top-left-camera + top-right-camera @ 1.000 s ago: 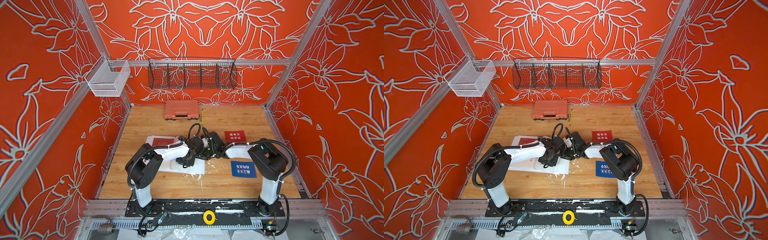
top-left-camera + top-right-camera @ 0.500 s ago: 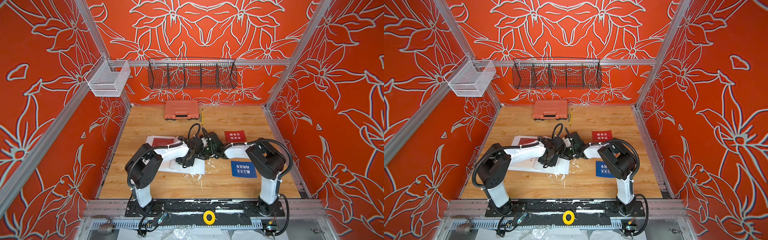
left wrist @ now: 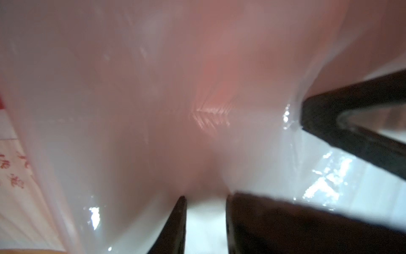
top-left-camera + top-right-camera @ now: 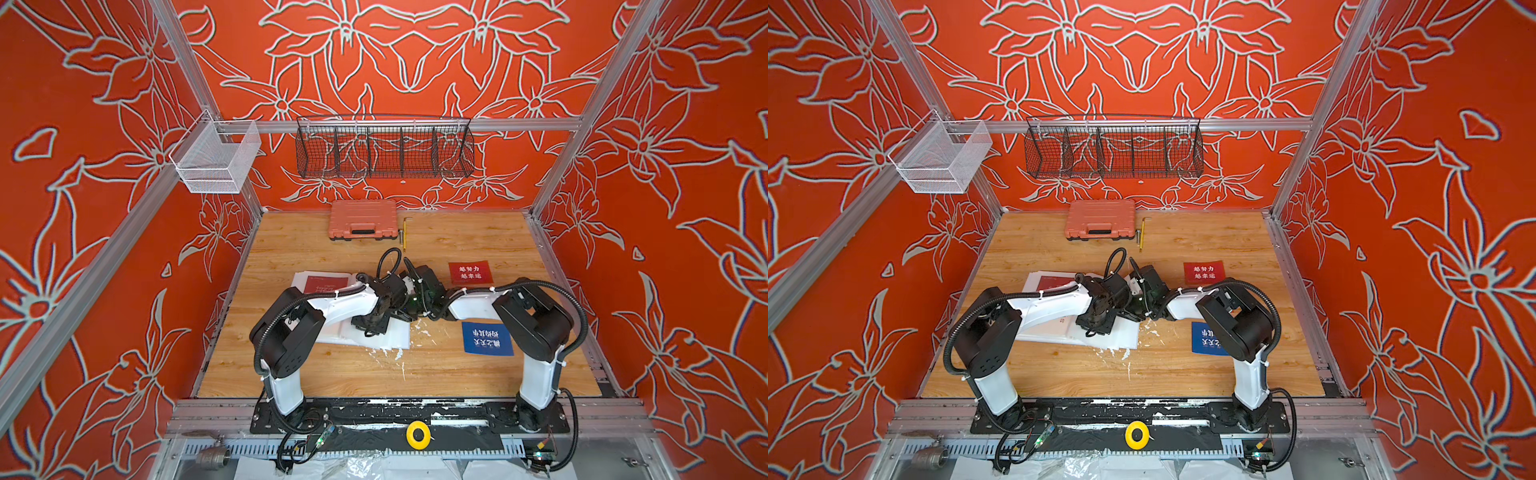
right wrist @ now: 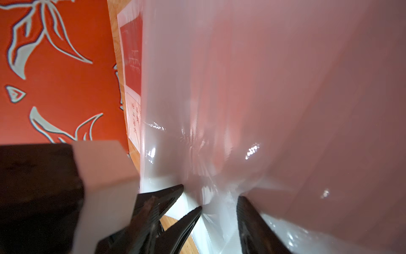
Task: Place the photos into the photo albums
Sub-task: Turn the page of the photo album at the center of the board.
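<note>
Two wrist views give you little beyond plastic sleeve [image 3: 153, 99]: a milky, blurred sheet standing up off the album [image 4: 395, 336] and filling both frames. In both top views the arm bodies cover the pincer tips, so contact shows only at the wrists.

Left pincer [image 3: 205, 195]: jaws nearly closed, sleeve runs down into the gap, looks pinched. Right pincer [image 5: 219, 202]: jaws roughly half apart, straddling the same sheet, not clamped on it.

Album lies open, left of the middle of the desk [image 4: 332, 374], partly under the left arm. In its pages you get a red card [image 4: 325, 284] at the far-left corner and a white card with red print [image 5: 134, 114] next to it; the rest is covered. Loose on the desk: second red card [image 4: 470, 272] right of centre, blue card [image 4: 486, 338] toward the near edge, by the right arm's elbow.

Orange case [image 4: 363, 224] sits shut at the far edge, contents hidden. Thin yellow stick [image 4: 404, 235] beside it, too small to name. Wire basket [image 4: 384, 145] and white mesh basket [image 4: 216, 158] hang on the frame rails above the desk.

White scraps [image 4: 390, 353] lie at the album's near-right corner. Open wood: the strip along the near edge, and the band between album and case.
</note>
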Robot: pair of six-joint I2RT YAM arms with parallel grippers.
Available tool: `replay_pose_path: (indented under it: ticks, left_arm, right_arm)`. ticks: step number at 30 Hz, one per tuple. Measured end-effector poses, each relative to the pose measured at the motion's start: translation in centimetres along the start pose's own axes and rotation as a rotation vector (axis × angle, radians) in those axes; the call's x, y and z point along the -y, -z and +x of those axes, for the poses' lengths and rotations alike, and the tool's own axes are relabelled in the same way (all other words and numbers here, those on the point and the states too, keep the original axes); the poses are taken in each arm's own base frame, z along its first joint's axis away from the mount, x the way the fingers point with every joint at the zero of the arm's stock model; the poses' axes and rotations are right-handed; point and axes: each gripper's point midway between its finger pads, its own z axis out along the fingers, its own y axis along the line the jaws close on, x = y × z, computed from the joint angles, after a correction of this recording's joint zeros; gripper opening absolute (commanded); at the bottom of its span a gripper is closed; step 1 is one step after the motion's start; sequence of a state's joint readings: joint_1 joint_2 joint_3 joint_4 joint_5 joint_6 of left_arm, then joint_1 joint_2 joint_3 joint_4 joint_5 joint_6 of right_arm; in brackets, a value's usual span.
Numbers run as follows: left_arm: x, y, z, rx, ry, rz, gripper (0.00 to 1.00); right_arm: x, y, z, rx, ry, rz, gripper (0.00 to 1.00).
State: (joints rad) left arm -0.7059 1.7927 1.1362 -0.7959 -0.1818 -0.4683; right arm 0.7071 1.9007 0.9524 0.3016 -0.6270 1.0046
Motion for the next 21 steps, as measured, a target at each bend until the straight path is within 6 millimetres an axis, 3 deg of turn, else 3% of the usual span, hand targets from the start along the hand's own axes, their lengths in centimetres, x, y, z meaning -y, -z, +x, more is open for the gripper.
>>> replay_pose_path:
  ticks: [10, 21]
  left_arm:
    - [-0.5, 0.0, -0.1, -0.003, 0.026, 0.01, 0.3]
    - [-1.3, -0.2, -0.6, 0.014, 0.061, 0.018, 0.3]
  right_arm:
    - [0.8, 0.7, 0.4, 0.025, -0.008, 0.062, 0.58]
    - [0.3, -0.1, 1.4, -0.01, 0.008, 0.041, 0.58]
